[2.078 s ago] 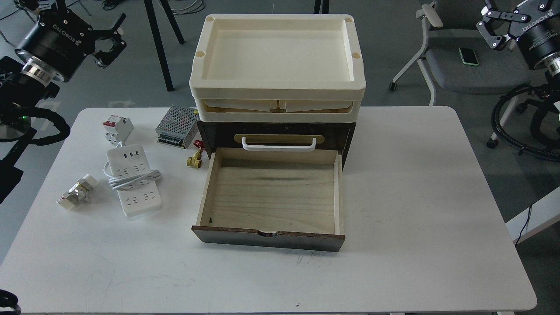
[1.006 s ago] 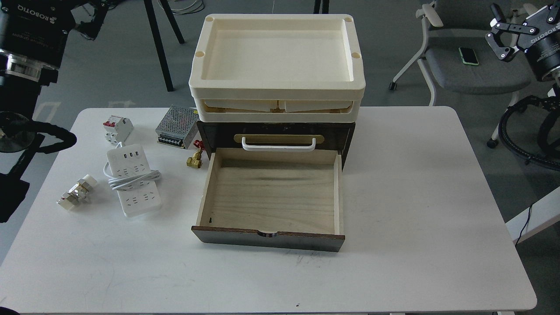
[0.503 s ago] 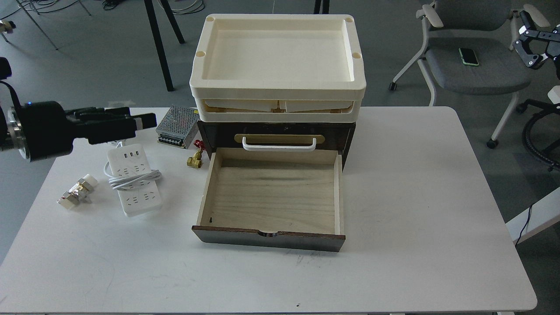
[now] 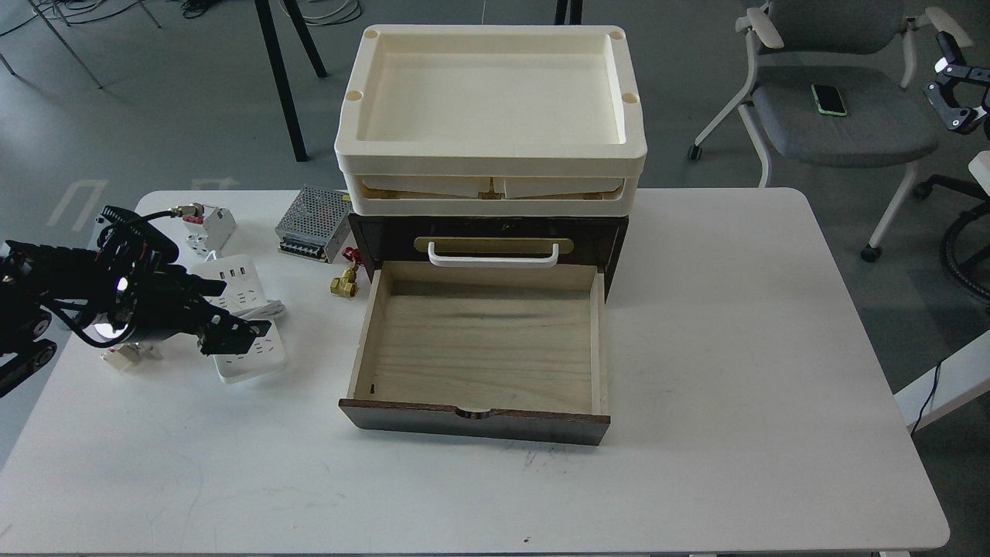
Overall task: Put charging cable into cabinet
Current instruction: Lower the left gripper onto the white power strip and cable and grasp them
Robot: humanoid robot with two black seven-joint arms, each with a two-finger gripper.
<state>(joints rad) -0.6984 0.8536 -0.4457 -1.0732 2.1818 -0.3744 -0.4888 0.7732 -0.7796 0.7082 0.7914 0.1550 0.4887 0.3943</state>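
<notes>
The charging cable (image 4: 236, 277), a white power strip with its cord coiled round the middle, lies flat on the white table (image 4: 735, 348) left of the cabinet. My left gripper (image 4: 226, 311) reaches in from the left, low over the strip's middle. Its fingers are spread open, one over the strip's far part and one over its near part. I cannot tell whether they touch it. The dark brown cabinet (image 4: 615, 236) has its pale wood drawer (image 4: 541, 427) pulled out and empty. My right gripper (image 4: 957, 93) is raised at the far right edge, only partly in view.
Cream trays (image 4: 495, 164) sit on top of the cabinet, above a white handle (image 4: 493, 260). A white-and-red circuit breaker (image 4: 215, 226), a mesh-cased power supply (image 4: 313, 223) and a brass valve (image 4: 344, 283) lie behind the strip. A metal fitting (image 4: 122, 358) lies under my left arm. A grey chair (image 4: 843, 116) stands at the back right.
</notes>
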